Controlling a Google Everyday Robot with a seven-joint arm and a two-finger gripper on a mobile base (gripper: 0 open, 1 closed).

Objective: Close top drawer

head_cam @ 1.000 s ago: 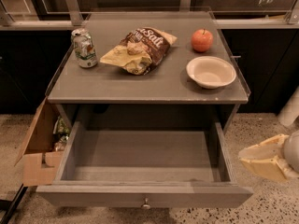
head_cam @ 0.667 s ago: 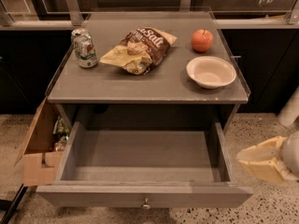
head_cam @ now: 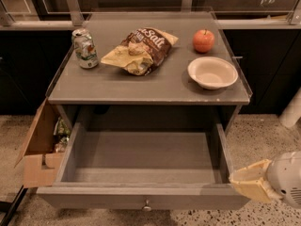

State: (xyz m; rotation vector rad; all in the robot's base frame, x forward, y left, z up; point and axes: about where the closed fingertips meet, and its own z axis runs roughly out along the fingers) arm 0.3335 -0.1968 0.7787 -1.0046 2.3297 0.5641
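Note:
The top drawer of the grey cabinet is pulled far out toward the camera and is empty inside. Its grey front runs along the bottom of the view, with a small round metal knob at its centre. My gripper comes in from the lower right edge, a pale yellowish fingertip on a white rounded wrist. It sits right at the drawer's front right corner, level with the front edge. Whether it touches the drawer cannot be told.
On the cabinet top stand a soda can, a chip bag, a red apple and a white bowl. An open cardboard box with packets stands at the cabinet's left side. Speckled floor lies on both sides.
My gripper has shifted a little to the left, closer to the drawer's front right corner. The drawer has not visibly moved.

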